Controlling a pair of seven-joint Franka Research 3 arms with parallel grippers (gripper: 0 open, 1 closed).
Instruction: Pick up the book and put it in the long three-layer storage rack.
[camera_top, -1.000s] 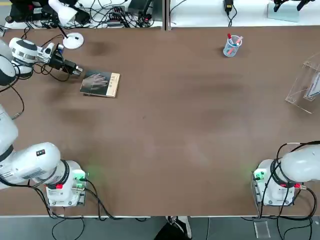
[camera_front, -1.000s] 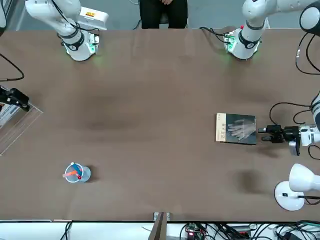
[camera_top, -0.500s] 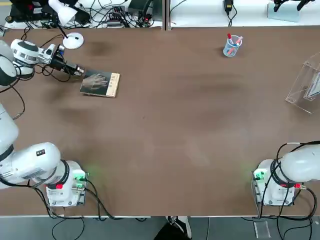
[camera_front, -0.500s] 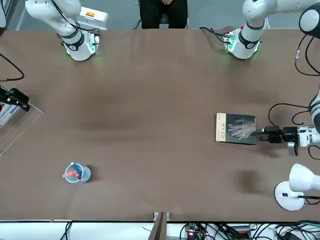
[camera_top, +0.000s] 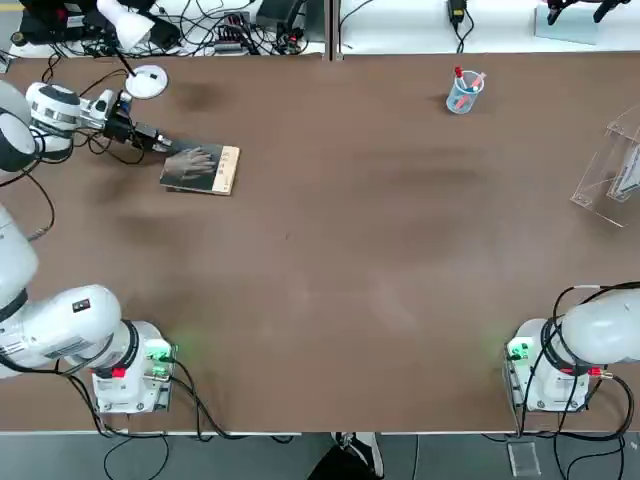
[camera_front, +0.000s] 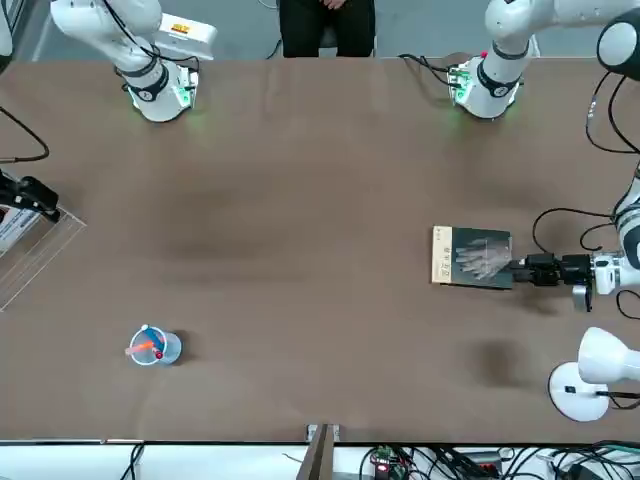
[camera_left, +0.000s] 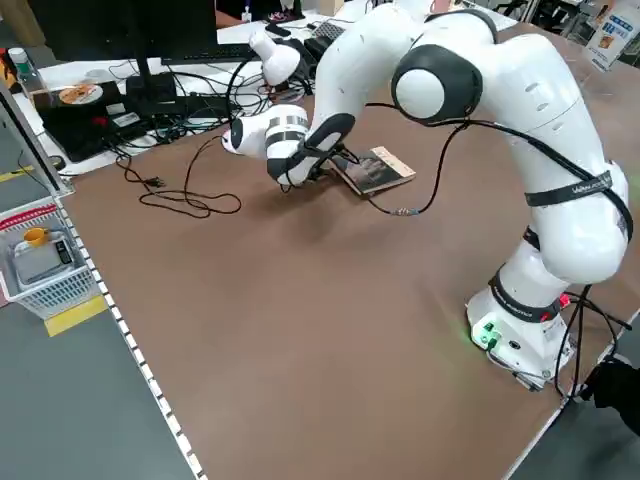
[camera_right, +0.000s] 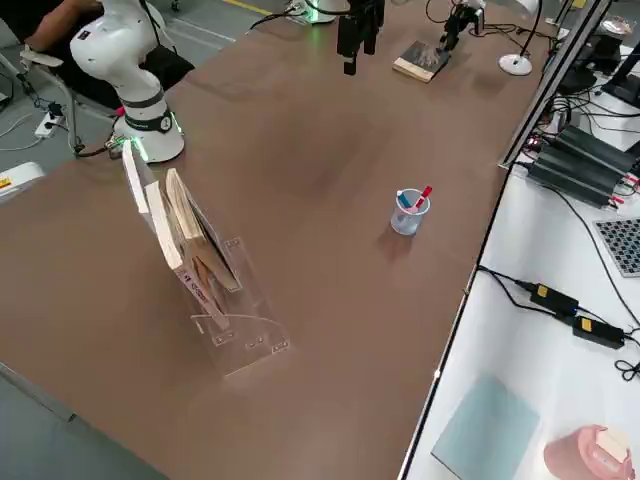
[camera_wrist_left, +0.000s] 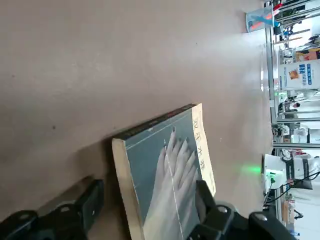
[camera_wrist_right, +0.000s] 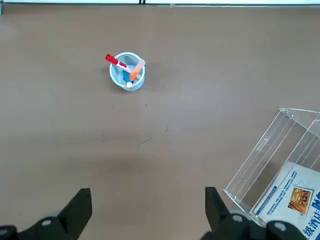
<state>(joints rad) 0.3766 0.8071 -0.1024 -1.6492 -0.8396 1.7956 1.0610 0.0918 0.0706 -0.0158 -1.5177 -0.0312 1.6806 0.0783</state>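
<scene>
We are bringing our left gripper (camera_wrist_left: 145, 212) in low and level at the near edge of the book (camera_top: 201, 168), its 2 fingers (camera_wrist_left: 75, 210) standing apart with the book's corner between them, 1 over the cover and 1 down by the table (camera_top: 330, 260); they are straddling the edge but not clamped on it as far as we can tell. The book is lying flat at the far left of the table, beside the white desk lamp (camera_top: 140, 60), cover up with the tan strip on the side away from us. We are judging this as the grasping step, with nothing lifted yet. Next we are needing to close firmly on that thin edge, lift, and carry the book right across the table to the long three-layer storage rack (camera_top: 610, 175), which is standing well apart at the right edge. Our right gripper (camera_wrist_right: 145, 212) is hanging idle, wide apart, above the table near the rack and the cup of pens (camera_wrist_right: 127, 71).
</scene>
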